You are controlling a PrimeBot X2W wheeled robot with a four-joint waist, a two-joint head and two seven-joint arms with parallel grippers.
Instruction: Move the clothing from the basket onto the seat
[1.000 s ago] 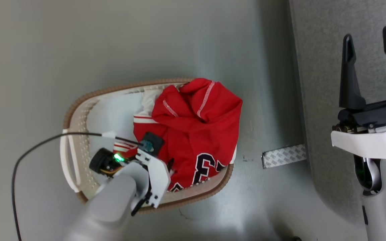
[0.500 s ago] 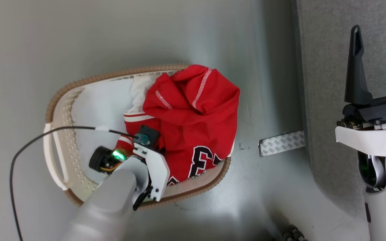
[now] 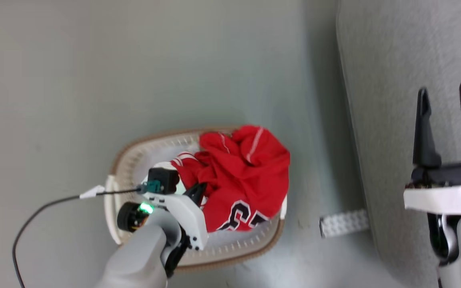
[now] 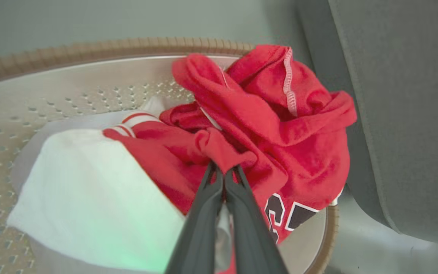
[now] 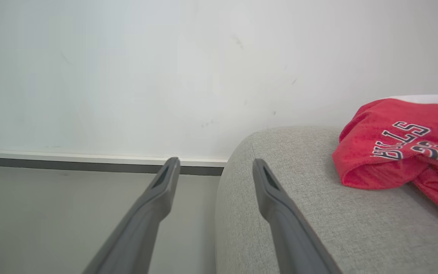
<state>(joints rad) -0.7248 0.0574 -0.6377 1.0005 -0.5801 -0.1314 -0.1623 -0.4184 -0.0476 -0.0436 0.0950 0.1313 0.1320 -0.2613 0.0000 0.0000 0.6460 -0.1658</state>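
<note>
Inside basket (image 4: pixel 89 47), L tool (image 4: pixel 223 171) clamped on clothing (image 4: pixel 280 125); heap runs near-far; R tool (image 3: pixel 443 96) apart.

seat (image 3: pixel 398 60): large, grey woven upholstery, rounded corner; reference piece.
floor (image 3: pixel 134 80): beside the seat; smooth, pale grey-green, faint sheen, a few small dark specks.
tape strip (image 3: pixel 344 222): pale, patterned, flat on the floor, one end meeting the seat's edge.
wall (image 5: pixel 127 57): behind the seat; plain white, light scuffs.
skirting (image 5: pixel 70 160): at the wall's foot, white over a dark line, running to the seat's corner.
light: soft, even; shadow band (image 3: pixel 320 100) on the floor along the seat's side.
</note>
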